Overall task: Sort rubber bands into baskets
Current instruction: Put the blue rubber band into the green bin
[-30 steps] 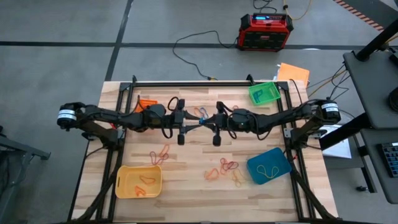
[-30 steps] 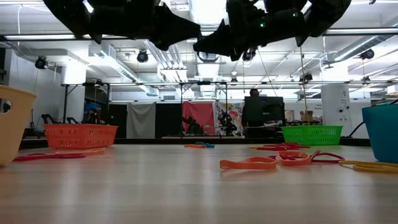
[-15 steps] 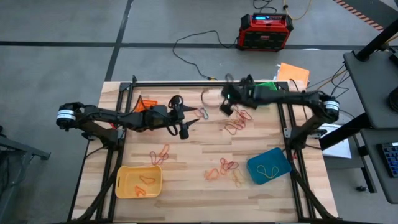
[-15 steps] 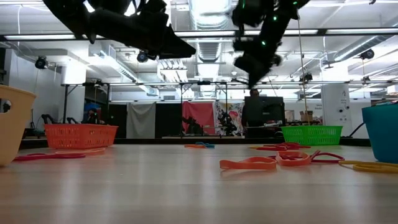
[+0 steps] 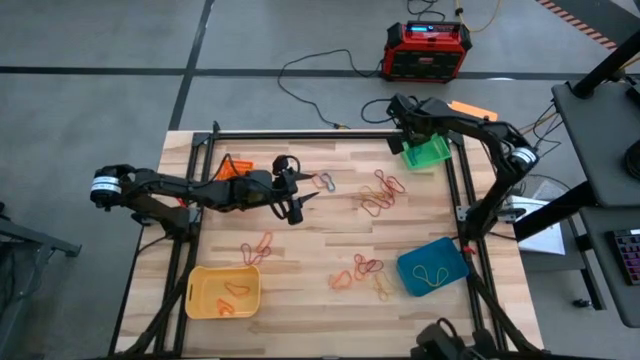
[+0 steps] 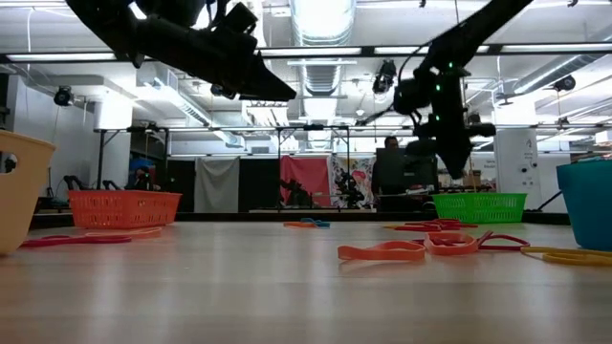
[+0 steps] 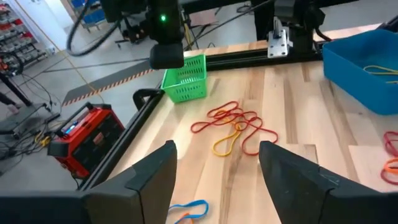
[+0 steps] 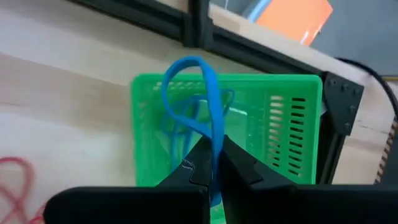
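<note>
Your right gripper pinching blue rubber band over green mesh basket at tabletop's far right corner; left gripper spread, empty; approx. a dozen loose bands left mid-table

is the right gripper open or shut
Shut: the right gripper pinches a blue rubber band above the green basket.

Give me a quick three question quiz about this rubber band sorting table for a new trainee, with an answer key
1. True or false: the right gripper is shut on a blue band.
2. Which basket lies beneath the right gripper? A) yellow B) green C) orange
3. Fill in: the left gripper is ___ and holds nothing.

Key:
1. True.
2. B, the green basket.
3. Open.
</note>
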